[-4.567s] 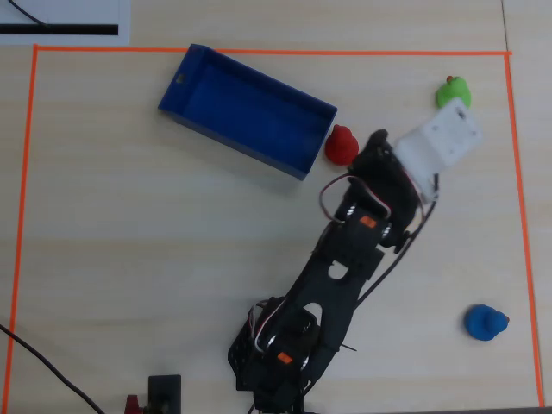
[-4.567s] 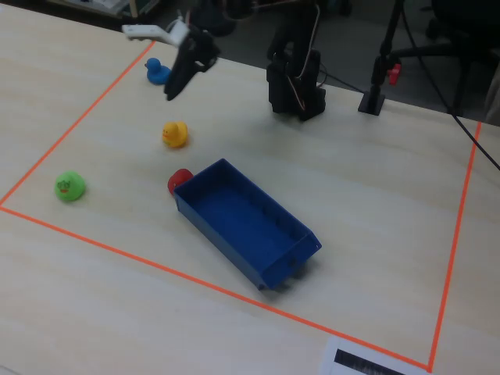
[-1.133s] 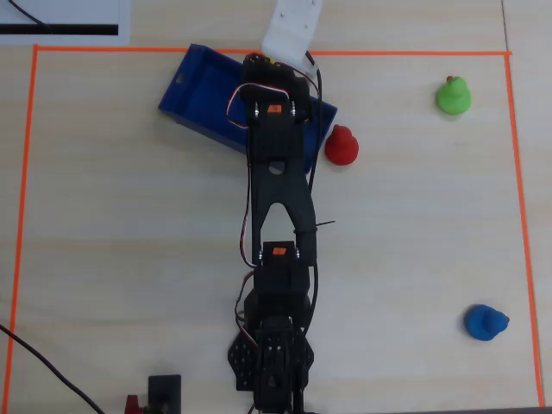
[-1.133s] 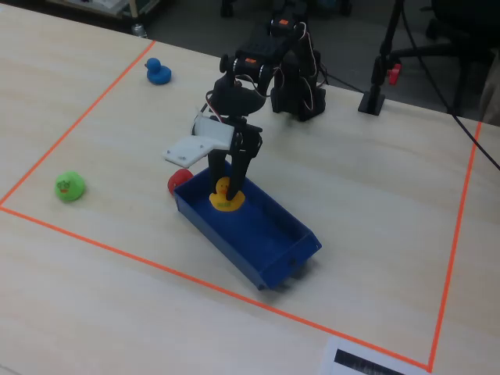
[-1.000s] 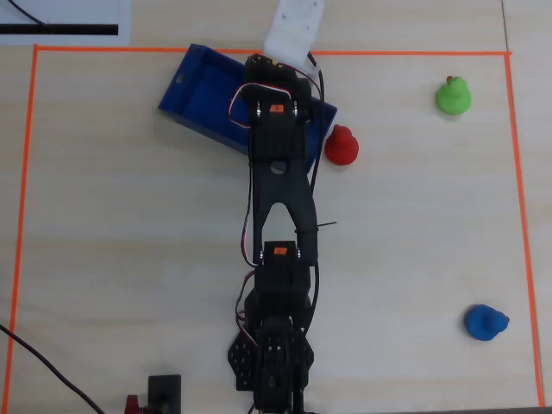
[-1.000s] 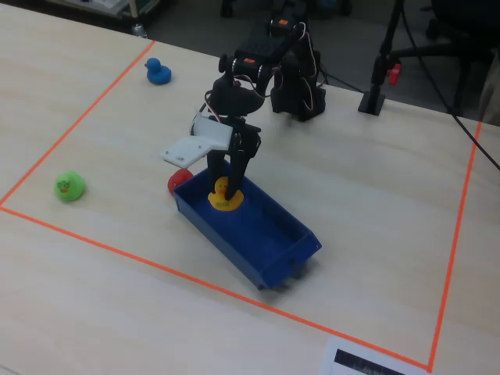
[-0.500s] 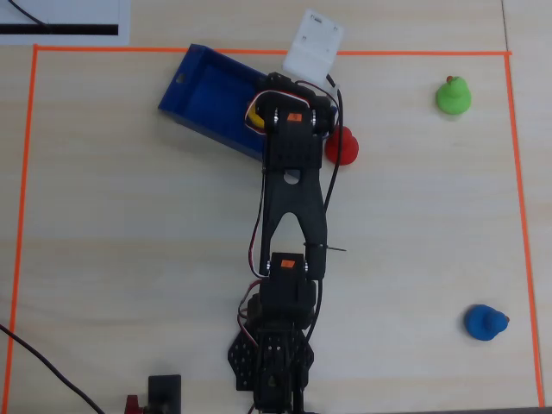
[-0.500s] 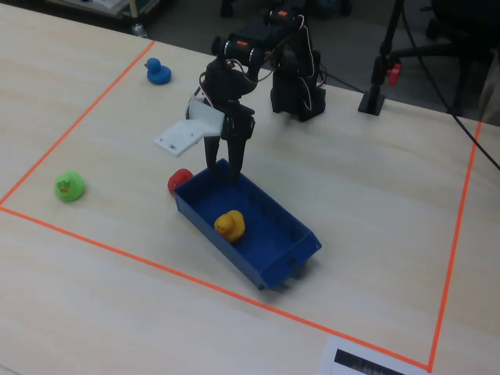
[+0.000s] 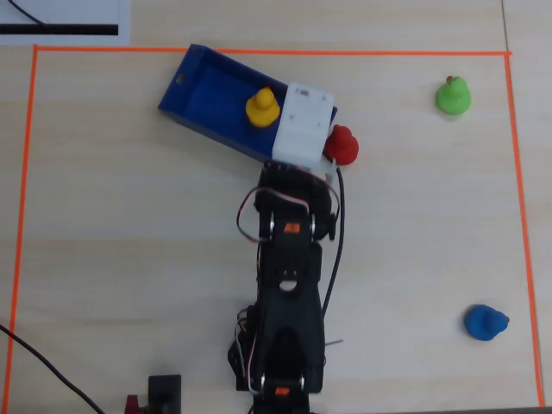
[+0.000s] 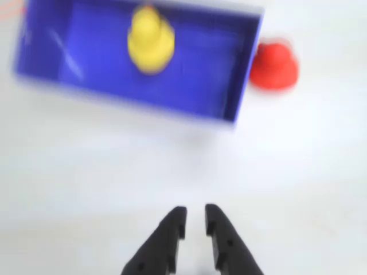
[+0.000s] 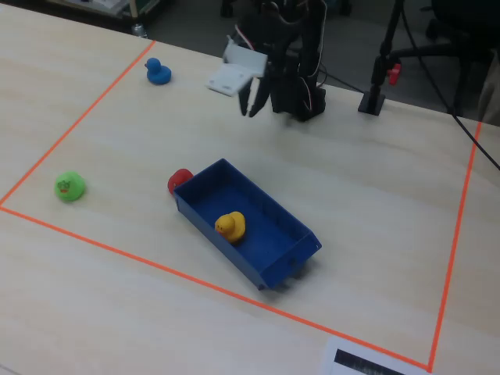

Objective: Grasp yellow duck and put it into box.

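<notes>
The yellow duck (image 9: 261, 106) sits upright inside the blue box (image 9: 207, 90); it also shows in the wrist view (image 10: 150, 39) and in the fixed view (image 11: 230, 226). The box (image 10: 212, 63) (image 11: 266, 215) lies at an angle on the table. My gripper (image 10: 194, 215) is empty, its black fingers a narrow gap apart, held above the bare table short of the box's near wall. In the fixed view the gripper (image 11: 250, 105) hangs raised, well back from the box. In the overhead view the white wrist mount (image 9: 299, 125) hides the fingers.
A red duck (image 9: 342, 144) (image 10: 274, 65) (image 11: 179, 180) stands against the box's end outside. A green duck (image 9: 452, 95) (image 11: 69, 187) and a blue duck (image 9: 485, 323) (image 11: 158, 72) stand far off. Orange tape (image 9: 259, 52) frames the work area.
</notes>
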Motion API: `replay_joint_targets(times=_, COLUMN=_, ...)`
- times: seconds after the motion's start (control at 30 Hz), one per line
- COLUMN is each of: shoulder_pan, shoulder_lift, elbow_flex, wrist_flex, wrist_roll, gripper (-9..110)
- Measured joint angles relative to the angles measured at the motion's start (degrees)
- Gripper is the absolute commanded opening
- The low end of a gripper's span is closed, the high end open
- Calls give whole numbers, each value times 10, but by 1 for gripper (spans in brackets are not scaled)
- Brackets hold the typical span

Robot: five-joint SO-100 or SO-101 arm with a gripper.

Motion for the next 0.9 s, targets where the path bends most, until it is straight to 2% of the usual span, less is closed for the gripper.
replay_joint_targets(times=0.2, shoulder_pan=-54, shoulder_lift=304, elbow_flex=320, wrist_flex=34, wrist_roll=-76, gripper=0)
replay_joint_targets(times=0.37, shoulder_pan=-80, shoulder_lift=439, elbow_flex=490, wrist_flex=20, wrist_roll=-159, gripper=0)
replay_joint_targets(times=0.9, shoulder_pan=-96, shoulder_lift=517, elbow_flex=616, wrist_flex=-14, wrist_roll=-169, gripper=1)
